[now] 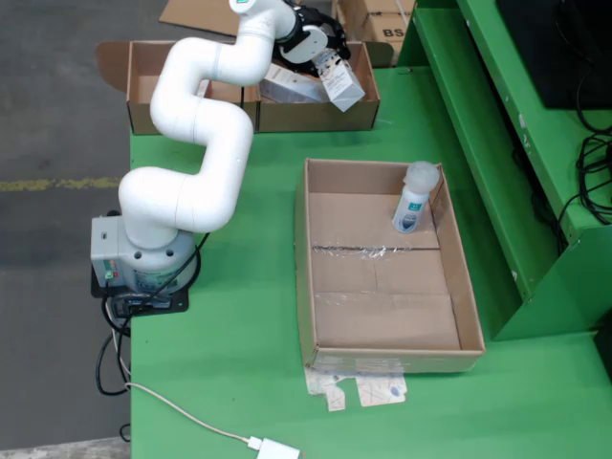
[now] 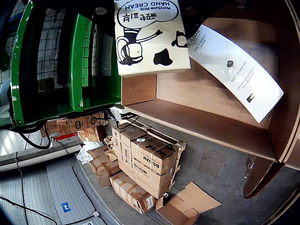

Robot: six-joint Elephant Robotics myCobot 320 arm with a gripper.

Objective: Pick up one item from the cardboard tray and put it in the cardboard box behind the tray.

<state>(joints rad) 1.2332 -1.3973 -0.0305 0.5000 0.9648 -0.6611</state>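
Observation:
In the overhead view my gripper [image 1: 325, 59] hangs over the cardboard box [image 1: 316, 117] behind the tray. It is shut on a white hand cream box [image 1: 342, 88], held tilted just above the box's inside. The wrist view shows the hand cream box [image 2: 150, 37] between the dark fingers at the top edge, with the gripper [image 2: 146, 8] around it. A second white carton [image 2: 234, 70] lies inside the cardboard box [image 2: 197, 122]; it also shows in the overhead view [image 1: 287, 86]. The cardboard tray [image 1: 304, 268] holds one white bottle [image 1: 413, 201] in its far right corner.
Another open cardboard box [image 1: 143, 91] stands left of the target box. A green shelf frame [image 1: 497, 143] runs along the right. Paper labels [image 1: 368, 390] lie in front of the tray. A cable and white adapter [image 1: 273, 448] lie near the front edge.

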